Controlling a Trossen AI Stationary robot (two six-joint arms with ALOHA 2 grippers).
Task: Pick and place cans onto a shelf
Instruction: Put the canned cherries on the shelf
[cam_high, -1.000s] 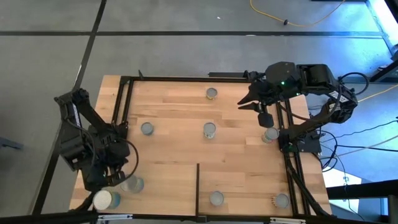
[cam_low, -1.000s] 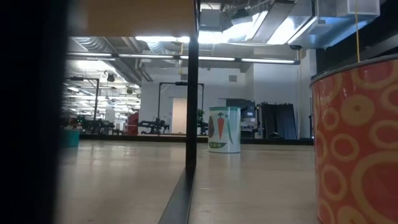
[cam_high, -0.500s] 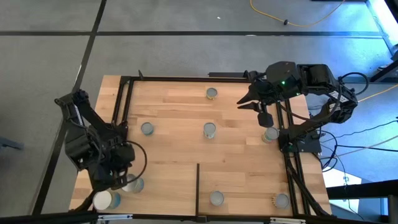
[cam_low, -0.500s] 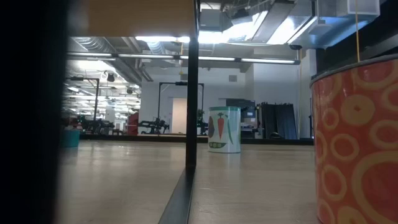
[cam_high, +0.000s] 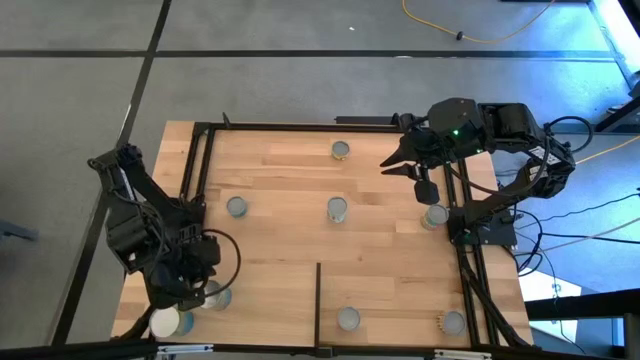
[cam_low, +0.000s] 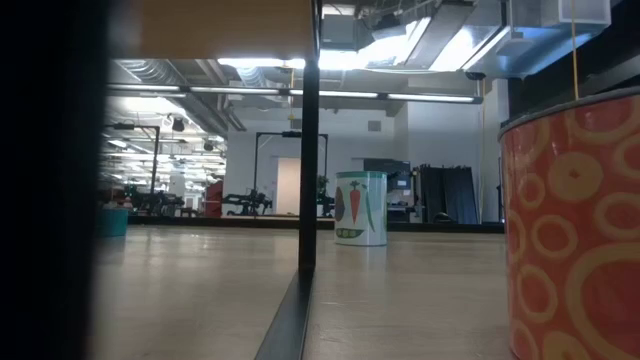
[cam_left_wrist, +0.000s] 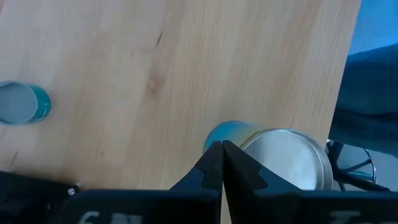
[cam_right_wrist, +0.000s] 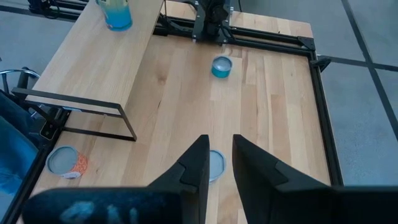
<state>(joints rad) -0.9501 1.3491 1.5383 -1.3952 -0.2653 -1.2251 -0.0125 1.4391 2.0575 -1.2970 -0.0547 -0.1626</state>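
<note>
Sliding rightward over the last second, our left gripper (cam_high: 197, 292), pressed together and empty, came above the cans (cam_high: 214, 296) at the desk's (cam_high: 290, 180) near-left corner, likely lining up a pick. Our right gripper (cam_high: 405, 163) waited spread, far right.

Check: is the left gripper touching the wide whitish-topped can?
Cannot tell. In the left wrist view, the shut left gripper overlaps the wide can's rim; no gap or contact shows.

Just a planked wooden tabletop (cam_high: 290, 190) sitting on a grey floor (cam_high: 80, 90), black frame rails (cam_high: 300, 126) round it, and a yellow cable (cam_high: 480, 35) snaking behind.
</note>
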